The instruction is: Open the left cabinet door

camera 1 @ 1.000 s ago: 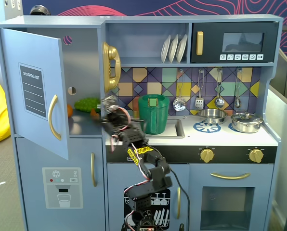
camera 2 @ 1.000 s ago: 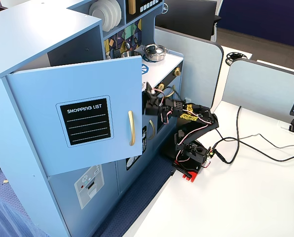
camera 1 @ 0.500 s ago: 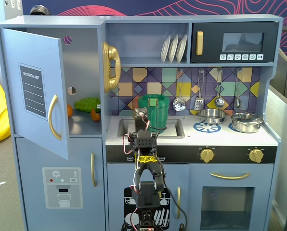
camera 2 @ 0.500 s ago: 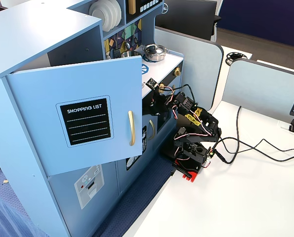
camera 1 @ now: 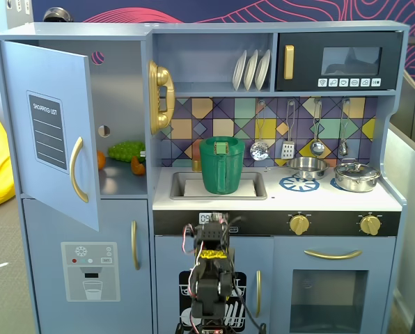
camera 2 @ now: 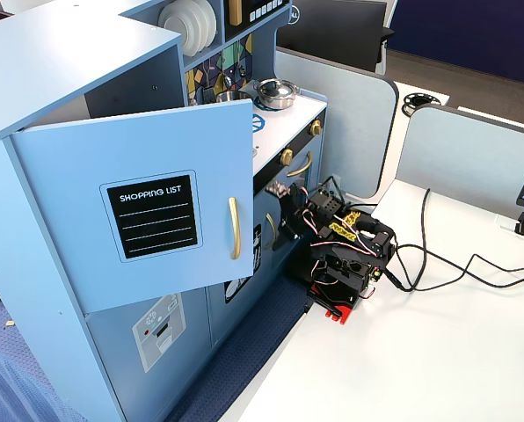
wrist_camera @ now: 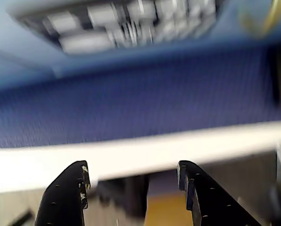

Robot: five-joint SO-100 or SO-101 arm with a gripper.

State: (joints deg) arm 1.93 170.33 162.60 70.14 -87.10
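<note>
Door: large grey-blue flat toy-fridge door w/ black "SHOPPING LIST" chalkboard panel (camera 1: 49, 139) (camera 2: 148, 215) stands swung open, hinged on its left edge in a fixed view, upper left of the toy kitchen. Free edge sticks out toward the room.
Handle: vertical gold bar handle (camera 1: 76, 169) (camera 2: 234, 228) near the door's free edge, nothing touching it.
Fridge interior: exposed behind door; green grapes (camera 1: 126, 150) and an orange fruit (camera 1: 137, 165) on the shelf.
Lower door: grey-blue door w/ ice-dispenser graphic (camera 1: 90, 268), closed, below the open one.
Arm: black SO-100 arm (camera 1: 211, 278) (camera 2: 341, 251) folded low at the white desk's (camera 2: 438, 352) edge nearest the kitchen, in front of the sink cabinet. Well apart from the open door.
Gripper: black two-finger gripper (wrist_camera: 133, 188), fingers (wrist_camera: 67, 197) spread apart, released, nothing between them. Wrist view blurred; shows blue carpet and a white strip ahead.
Sink: green pitcher (camera 1: 221, 165) sits in the basin.
Cables: black leads (camera 2: 455, 264) trail across desk toward its right edge.
</note>
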